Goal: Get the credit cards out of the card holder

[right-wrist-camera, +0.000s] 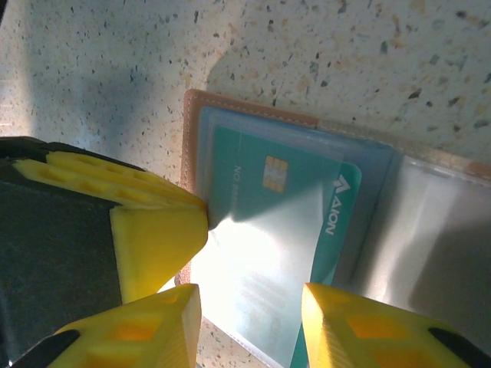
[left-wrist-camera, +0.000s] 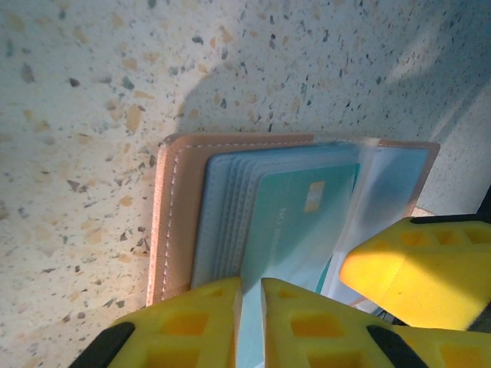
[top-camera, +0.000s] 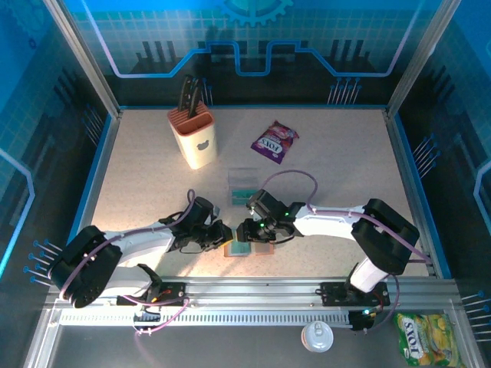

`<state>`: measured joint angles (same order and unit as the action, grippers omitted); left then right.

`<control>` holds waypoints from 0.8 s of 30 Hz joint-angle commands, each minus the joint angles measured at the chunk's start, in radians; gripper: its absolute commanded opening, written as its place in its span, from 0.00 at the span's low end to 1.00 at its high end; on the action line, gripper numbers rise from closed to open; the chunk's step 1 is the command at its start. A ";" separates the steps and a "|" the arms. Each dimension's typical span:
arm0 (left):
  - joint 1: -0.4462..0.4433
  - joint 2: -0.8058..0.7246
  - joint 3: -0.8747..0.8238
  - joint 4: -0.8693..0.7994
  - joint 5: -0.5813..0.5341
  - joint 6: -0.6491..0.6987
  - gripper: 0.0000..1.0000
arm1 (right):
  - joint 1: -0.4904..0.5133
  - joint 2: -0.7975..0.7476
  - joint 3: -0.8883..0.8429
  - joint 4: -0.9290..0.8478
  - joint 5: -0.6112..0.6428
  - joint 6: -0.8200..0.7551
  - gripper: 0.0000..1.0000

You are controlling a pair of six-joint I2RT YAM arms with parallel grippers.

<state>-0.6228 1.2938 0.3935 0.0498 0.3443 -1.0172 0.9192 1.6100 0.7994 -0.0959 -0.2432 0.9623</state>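
The tan card holder [top-camera: 263, 249] lies open on the table between the arms, with its leather edge [left-wrist-camera: 165, 222] on the left and grey-blue sleeves fanned inside. A teal credit card [right-wrist-camera: 253, 165] with a gold chip sits in the top sleeve [left-wrist-camera: 299, 218]. My left gripper [left-wrist-camera: 251, 285] is slightly open at the edge of that sleeve, at the holder's side [top-camera: 224, 233]. I cannot tell whether the card's edge is between its fingers. My right gripper [right-wrist-camera: 249, 299] is open, its fingers astride the glaring sleeve from the opposite side [top-camera: 242, 231].
A clear plastic tray [top-camera: 231, 179] with teal cards in it stands just behind the grippers. Further back are a cream knife block [top-camera: 195, 138] and a purple snack packet [top-camera: 274, 142]. A yellow packet [top-camera: 426, 337] and a white lid [top-camera: 316, 336] lie beyond the near rail.
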 commanded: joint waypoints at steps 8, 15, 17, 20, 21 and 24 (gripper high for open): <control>0.007 -0.040 -0.023 -0.050 -0.019 0.003 0.14 | -0.016 -0.018 -0.047 0.063 -0.025 0.044 0.40; 0.006 -0.015 -0.030 -0.049 -0.014 0.013 0.11 | -0.020 -0.005 -0.054 0.088 -0.042 0.053 0.40; 0.007 -0.009 -0.034 -0.044 -0.016 0.014 0.11 | -0.020 -0.001 -0.057 0.097 -0.047 0.058 0.40; 0.008 -0.003 -0.042 -0.034 -0.016 0.011 0.11 | -0.020 0.005 -0.061 0.111 -0.054 0.064 0.40; 0.007 -0.003 -0.041 -0.033 -0.016 0.011 0.11 | -0.022 0.006 -0.061 0.116 -0.059 0.067 0.40; 0.007 -0.002 -0.042 -0.033 -0.016 0.012 0.11 | -0.023 0.011 -0.067 0.139 -0.073 0.076 0.40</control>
<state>-0.6224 1.2762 0.3748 0.0349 0.3370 -1.0180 0.9085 1.6104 0.7509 0.0040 -0.2882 1.0214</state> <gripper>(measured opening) 0.115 0.402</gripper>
